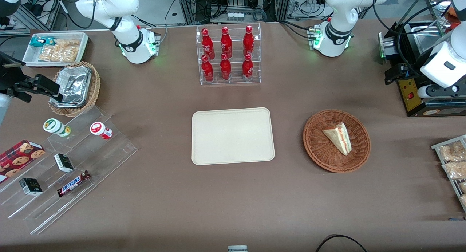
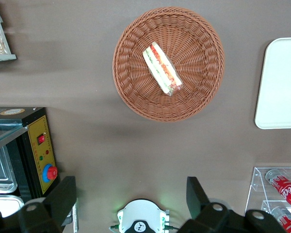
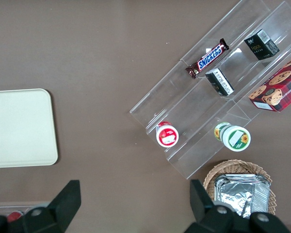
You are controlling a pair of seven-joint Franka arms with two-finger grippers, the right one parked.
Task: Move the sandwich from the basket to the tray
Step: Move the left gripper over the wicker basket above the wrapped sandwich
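One sandwich [image 1: 338, 137] in basket [image 1: 316, 150]; tray [image 1: 233, 135] bare; tool [image 2: 131, 199] open, high.

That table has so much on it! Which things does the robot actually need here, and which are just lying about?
Needed:
sandwich, lying in the basket
tray, bare, beside the basket
tool, open, high above the table, holding nothing

Lying about:
red bottles in a clear rack
foil trays in a tan basket
Snickers bar
cookie box

the gripper [image 2: 131, 204] is cut off at the picture's edge, as are the tray [image 2: 281, 82] and bottles [image 2: 283, 187].
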